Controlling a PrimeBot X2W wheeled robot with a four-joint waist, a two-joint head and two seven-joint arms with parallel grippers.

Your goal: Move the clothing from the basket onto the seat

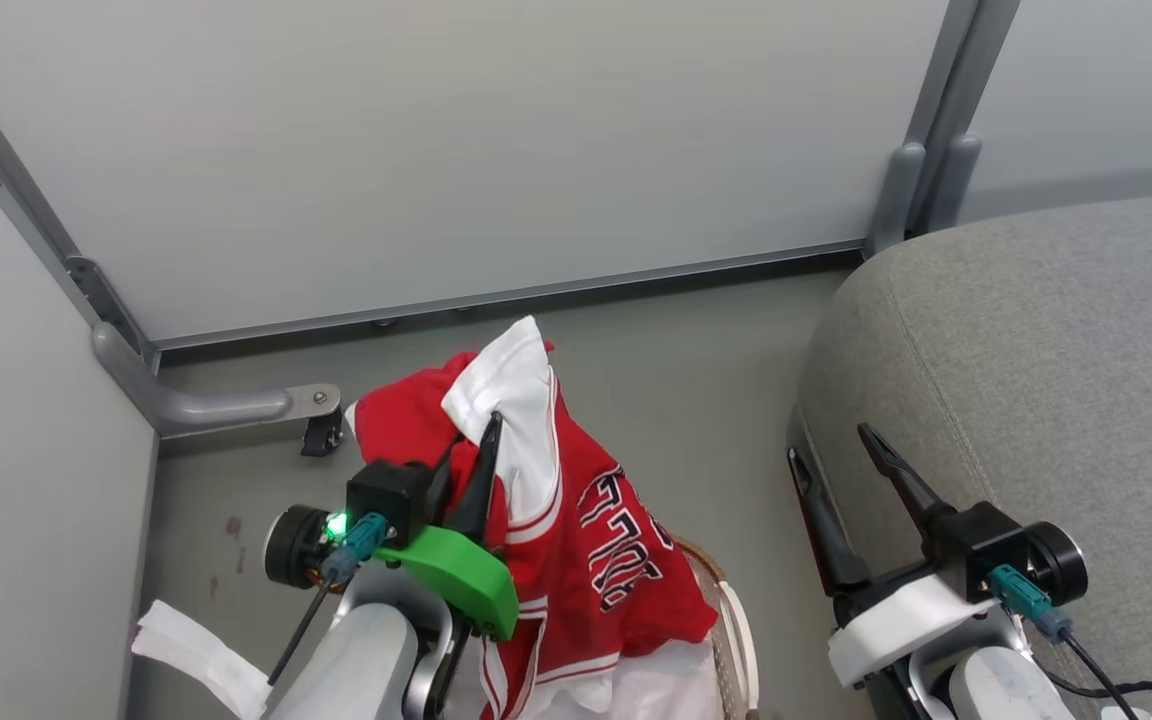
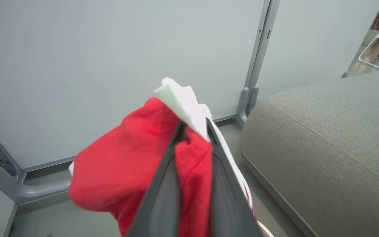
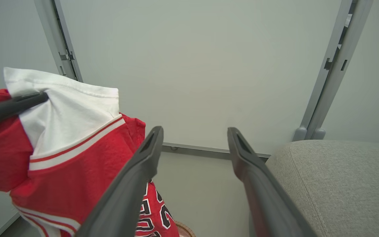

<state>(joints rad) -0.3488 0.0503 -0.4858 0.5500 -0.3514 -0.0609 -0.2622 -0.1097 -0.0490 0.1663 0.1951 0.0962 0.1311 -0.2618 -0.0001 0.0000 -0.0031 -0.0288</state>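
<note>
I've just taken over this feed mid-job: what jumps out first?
A bright red jersey hangs from the left gripper, jaws shut on it, over the basket at lower centre. The big grey sofa cushion sits at right, with the right gripper by its edge, jaws open and empty.

you see of the basket (image 1: 739, 625) just a thin arc of brown rim and white wall in the head view. the clothing (image 1: 576, 520) hangs in front of the rest and hides what lies inside. the lower part of the clothing is cut by the bottom edge, and its lettering is folded, so you cannot read it whole. on the left gripper (image 1: 473, 440) one finger stands partly behind the white cloth. in the left wrist view the fingers (image 2: 163, 197) are very near and blurred. the seat (image 1: 1036, 350) runs out of the right edge.
</note>
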